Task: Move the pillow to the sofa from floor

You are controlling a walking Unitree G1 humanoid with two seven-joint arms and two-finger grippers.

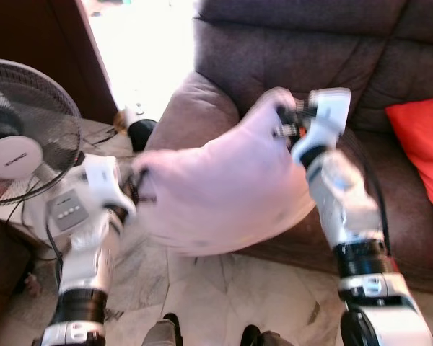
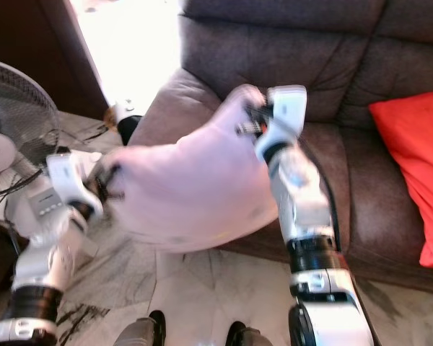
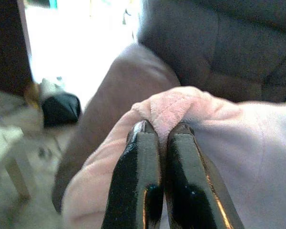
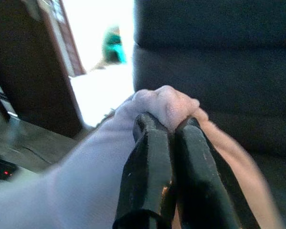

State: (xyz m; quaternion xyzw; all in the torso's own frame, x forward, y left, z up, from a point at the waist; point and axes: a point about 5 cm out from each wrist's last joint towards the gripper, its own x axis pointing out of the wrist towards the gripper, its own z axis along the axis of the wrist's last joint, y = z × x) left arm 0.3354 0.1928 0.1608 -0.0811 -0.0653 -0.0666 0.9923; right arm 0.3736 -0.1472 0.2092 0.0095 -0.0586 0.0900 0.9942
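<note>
A pale pink pillow [image 1: 224, 194] hangs in the air in front of the dark brown sofa [image 1: 296, 65], held up between both arms. My left gripper [image 1: 139, 180] is shut on the pillow's left corner [image 3: 169, 107]. My right gripper [image 1: 285, 119] is shut on its upper right corner [image 4: 164, 102], near the sofa's seat and left armrest [image 1: 195, 104]. The pillow's lower edge hangs above the marble floor [image 1: 224, 288]. The picture is blurred.
A red cushion [image 1: 426, 151] lies on the right side of the sofa seat. A white standing fan [image 1: 22, 137] stands at my left, with cables on the floor beside it. A dark wooden door frame [image 1: 79, 58] and a bright doorway lie behind.
</note>
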